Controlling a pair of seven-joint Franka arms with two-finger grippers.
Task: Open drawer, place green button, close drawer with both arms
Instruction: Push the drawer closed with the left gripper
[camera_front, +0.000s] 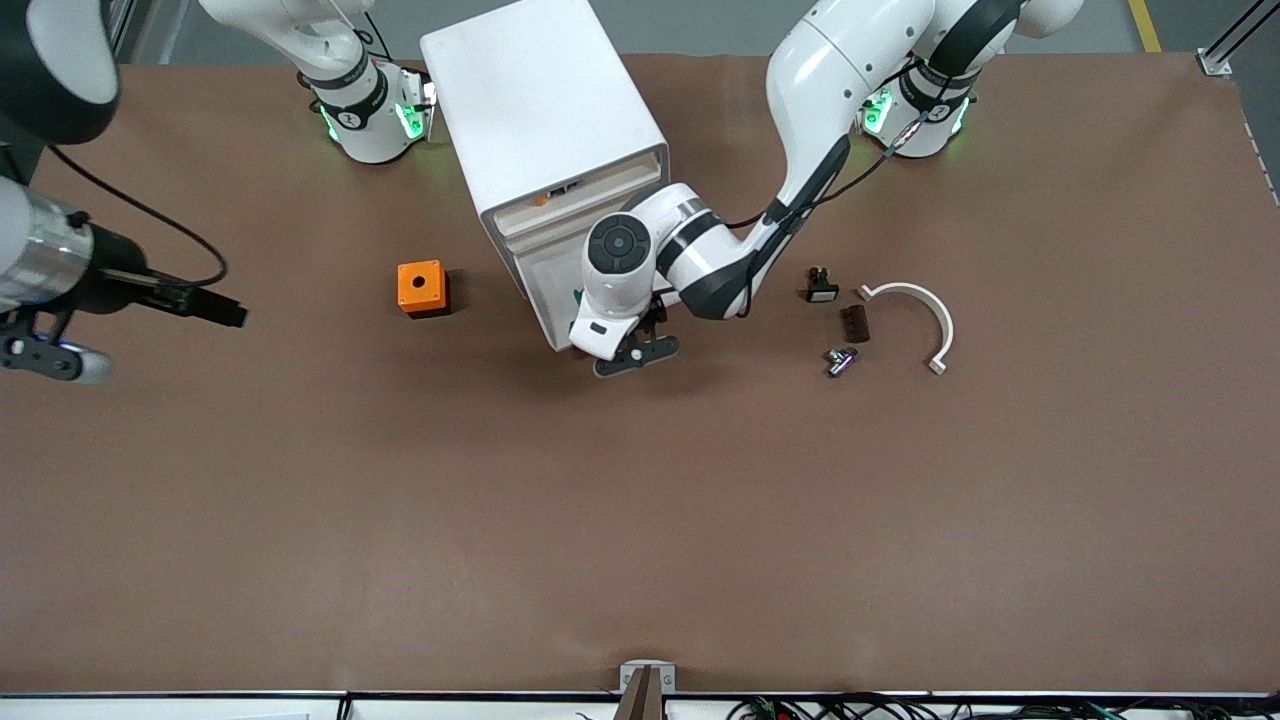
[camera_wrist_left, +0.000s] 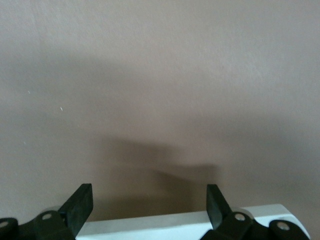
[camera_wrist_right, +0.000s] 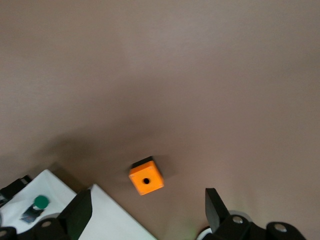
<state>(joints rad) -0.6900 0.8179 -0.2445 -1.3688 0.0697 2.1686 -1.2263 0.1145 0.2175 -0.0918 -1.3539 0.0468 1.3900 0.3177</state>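
Hanging open-fingered at the drawer's (camera_front: 550, 290) front edge, the left end effector (camera_front: 640, 345) seems placed to push it shut, since the button (camera_wrist_right: 41, 201) already lies in the drawer. The right end effector (camera_wrist_right: 145, 212) moves, spread wide, high above the tabletop (camera_front: 640, 520).

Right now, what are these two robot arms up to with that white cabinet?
The left gripper is at the front edge of an open drawer of the white cabinet, its fingers open and holding nothing. The green button already lies in that drawer, so closing it looks like what remains. The right gripper, also open and empty, moves high over the table, off to the side of the orange cube. Some small parts lie toward the left arm's end.
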